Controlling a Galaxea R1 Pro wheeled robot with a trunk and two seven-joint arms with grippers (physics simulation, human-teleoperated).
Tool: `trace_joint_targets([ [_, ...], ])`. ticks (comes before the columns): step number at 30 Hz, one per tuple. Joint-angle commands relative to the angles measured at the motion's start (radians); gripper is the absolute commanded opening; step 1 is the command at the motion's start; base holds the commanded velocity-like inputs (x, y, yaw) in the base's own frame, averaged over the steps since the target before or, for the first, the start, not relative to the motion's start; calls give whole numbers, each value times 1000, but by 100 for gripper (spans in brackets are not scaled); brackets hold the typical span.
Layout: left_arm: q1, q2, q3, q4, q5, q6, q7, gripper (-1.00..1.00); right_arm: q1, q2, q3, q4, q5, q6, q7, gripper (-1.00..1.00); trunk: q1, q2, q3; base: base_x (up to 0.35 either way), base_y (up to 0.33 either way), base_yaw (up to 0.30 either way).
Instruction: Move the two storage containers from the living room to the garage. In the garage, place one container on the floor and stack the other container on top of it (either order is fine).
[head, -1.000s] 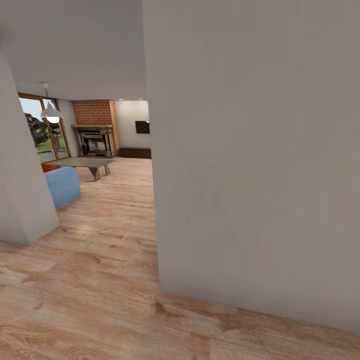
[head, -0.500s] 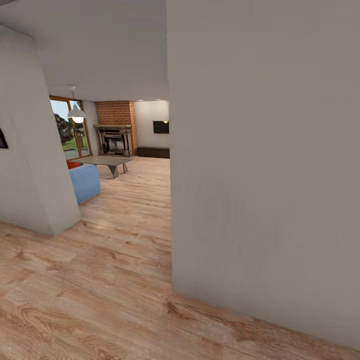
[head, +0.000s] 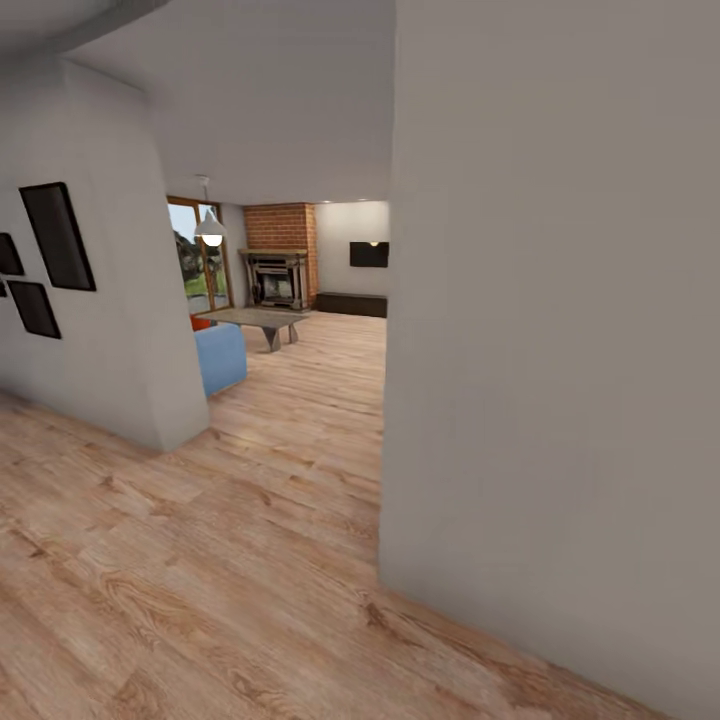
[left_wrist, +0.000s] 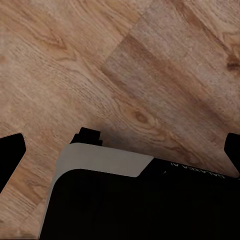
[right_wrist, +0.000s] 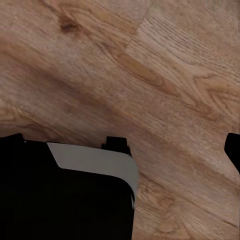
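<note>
From head height we look forward past a grey wall toward the brick fireplace; both wrist views face down, close over the plank floor, which all views share.

Both grippers (fingers spread) floorward.

Your left wrist camera is looking straight down onto light wood plank flooring, grain running on a diagonal, with a darker plank set among paler ones. Part of the robot's own body sits under it, black with a pale grey rounded edge. The left gripper has its dark fingertips spread wide, nothing between them.
</note>
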Motion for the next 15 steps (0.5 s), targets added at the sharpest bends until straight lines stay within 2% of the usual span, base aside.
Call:
trace_joint_targets([
  [1, -1, 0, 8, 1, 0, -3, 2, 100, -1, 0, 3, 3, 9, -5, -4, 100, 0, -1, -1, 0, 0, 284],
  [15, -1, 0, 8, 1, 1, -3, 2, 100, -1, 0, 3, 3, 10, -5, -3, 100, 0, -1, -1, 0, 0, 284],
])
